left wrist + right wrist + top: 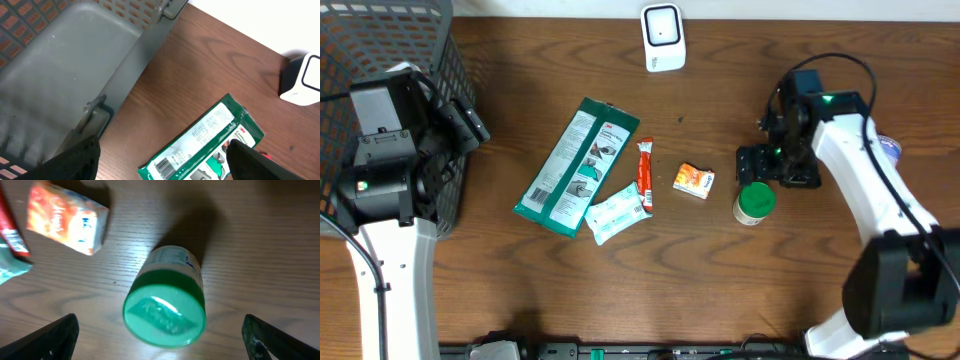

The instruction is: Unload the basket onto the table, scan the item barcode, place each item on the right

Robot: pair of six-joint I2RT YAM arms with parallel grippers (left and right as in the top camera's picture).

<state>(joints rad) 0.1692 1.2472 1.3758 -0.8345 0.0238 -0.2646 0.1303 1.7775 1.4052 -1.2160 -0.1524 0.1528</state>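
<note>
While left claw (162,160) and right claw (161,339) gape released | wood-grain table (800,290) | jar (165,310), scanner (663,38), basket (380,30)

A grey basket (380,30) stands left of a green packet (575,170), pale pouch (617,212), red stick (645,175) and orange box (693,181).

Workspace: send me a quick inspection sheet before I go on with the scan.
Surface: wooden table, no spills seen.
Job's things: white scanner at the far edge; green-lidded jar upright below the right hand.
Clutter: green pack, wipes, red sachet and orange box mid-table; grey basket at left.
Hands: left hand open, by the basket's edge; right hand open, fingers either side of the jar, not touching.
Cables: black loop on the right arm, off the table.
Surroundings: nothing seen.
</note>
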